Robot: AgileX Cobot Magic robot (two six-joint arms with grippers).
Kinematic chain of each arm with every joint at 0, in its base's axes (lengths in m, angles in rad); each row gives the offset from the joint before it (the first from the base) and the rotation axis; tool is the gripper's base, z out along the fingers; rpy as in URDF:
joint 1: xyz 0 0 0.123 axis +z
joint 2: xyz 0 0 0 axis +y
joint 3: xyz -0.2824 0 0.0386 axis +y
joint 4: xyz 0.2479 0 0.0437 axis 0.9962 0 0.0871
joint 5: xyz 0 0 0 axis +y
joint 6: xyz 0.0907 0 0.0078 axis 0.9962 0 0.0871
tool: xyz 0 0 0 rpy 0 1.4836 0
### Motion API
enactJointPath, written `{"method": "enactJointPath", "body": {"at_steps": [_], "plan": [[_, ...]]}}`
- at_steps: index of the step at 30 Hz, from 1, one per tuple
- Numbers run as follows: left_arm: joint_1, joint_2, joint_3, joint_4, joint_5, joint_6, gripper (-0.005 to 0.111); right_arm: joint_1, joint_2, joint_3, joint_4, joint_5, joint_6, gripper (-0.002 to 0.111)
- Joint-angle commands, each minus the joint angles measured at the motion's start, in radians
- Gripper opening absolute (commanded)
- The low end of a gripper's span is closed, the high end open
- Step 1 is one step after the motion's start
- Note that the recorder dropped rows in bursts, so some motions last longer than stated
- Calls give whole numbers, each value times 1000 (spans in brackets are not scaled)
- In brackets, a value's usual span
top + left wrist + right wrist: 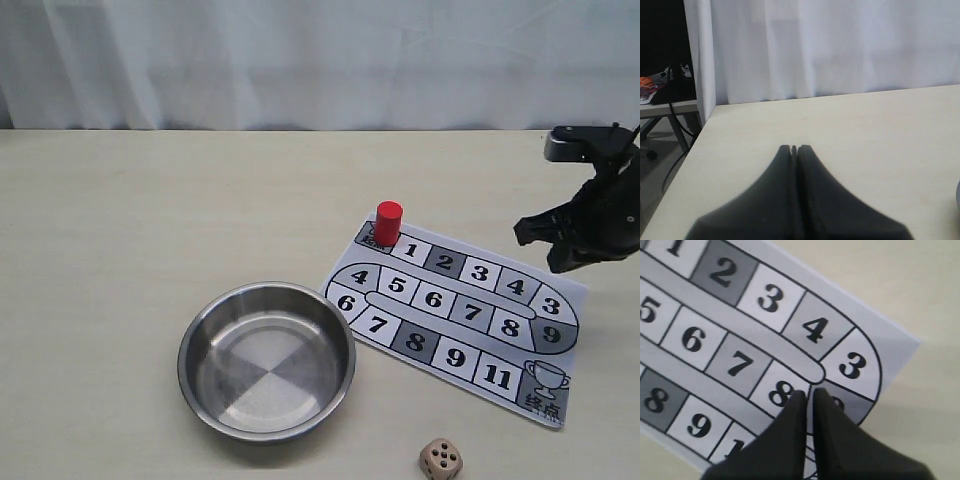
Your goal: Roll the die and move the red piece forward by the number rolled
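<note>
The red piece (388, 222) stands upright on the start square at the far left corner of the numbered board (505, 345). The die (440, 459) lies on the table near the front edge, in front of the board and right of the steel bowl (267, 359), showing five pips on top. My right gripper (553, 243) hovers above the board's right end, shut and empty; in the right wrist view its fingertips (801, 396) sit over squares 8 and 9 of the board (765, 300). My left gripper (794, 148) is shut with nothing in it, over bare table, and out of the exterior view.
The empty steel bowl sits left of the board at the front. A white curtain (300, 60) hangs behind the table. In the left wrist view the table's edge (690, 145) drops off to a floor with cables and a desk.
</note>
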Motion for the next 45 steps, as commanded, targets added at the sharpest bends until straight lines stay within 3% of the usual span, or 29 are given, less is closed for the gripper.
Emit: {"method": "enactJointPath", "body": {"at_steps": [1, 6, 16, 25, 30, 33, 41, 45], "plan": [[-1, -1, 2, -3, -12, -5, 0, -2, -60, 3, 98, 64, -188, 4], [-1, -1, 2, -3, -12, -5, 0, 19, -110, 5, 102, 220, -308, 4], [-1, -1, 2, -3, -12, -5, 0, 313, -158, 5, 20, 385, -423, 4], [-1, -1, 2, -3, -12, -5, 0, 491, -158, 147, -14, 397, -508, 4], [-1, -1, 2, -3, -12, -5, 0, 520, -158, 262, -59, 395, -528, 4], [-1, -1, 2, -3, -12, -5, 0, 520, -158, 318, -62, 351, -528, 4], [-1, -1, 2, -3, -12, -5, 0, 520, -158, 436, -40, 25, -517, 4], [-1, -1, 2, -3, -12, -5, 0, 520, -158, 438, 24, -27, -517, 4]]}}
